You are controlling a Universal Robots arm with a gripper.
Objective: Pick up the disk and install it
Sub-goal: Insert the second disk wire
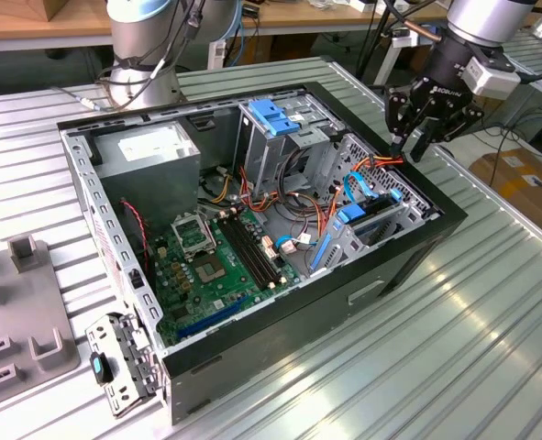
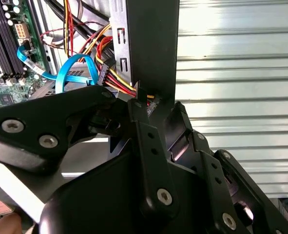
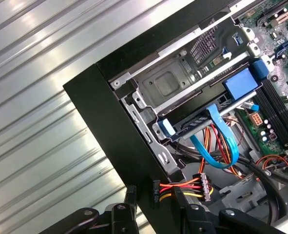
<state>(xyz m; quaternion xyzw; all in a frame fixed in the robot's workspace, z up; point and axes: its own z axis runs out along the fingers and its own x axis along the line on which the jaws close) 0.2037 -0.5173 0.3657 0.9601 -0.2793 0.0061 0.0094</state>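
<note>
The disk (image 1: pixel 373 218) sits in the lower slot of the drive cage at the open computer case's exterior-view right end. It shows as a dark flat body (image 3: pixel 202 117) between light-blue rails, with a blue cable loop (image 3: pixel 217 148) at its edge. My gripper (image 1: pixel 408 147) hangs over the case's black wall (image 3: pixel 109 122), above and behind the cage. In both wrist views its black fingers (image 3: pixel 130 197) stand apart, open. Between them lies a black power connector (image 3: pixel 156 192) with red, yellow and black wires. The gripper (image 2: pixel 156 105) straddles the wall's edge and is clear of the disk.
The case holds a grey power-supply box (image 1: pixel 151 151), a green motherboard (image 1: pixel 206 261) and an upper drive cage with a blue carrier (image 1: pixel 275 115). A grey fixture (image 1: pixel 23 312) stands at the exterior view's left on the ribbed metal table (image 1: pixel 436 367). The arm's base (image 1: pixel 142 55) is behind the case.
</note>
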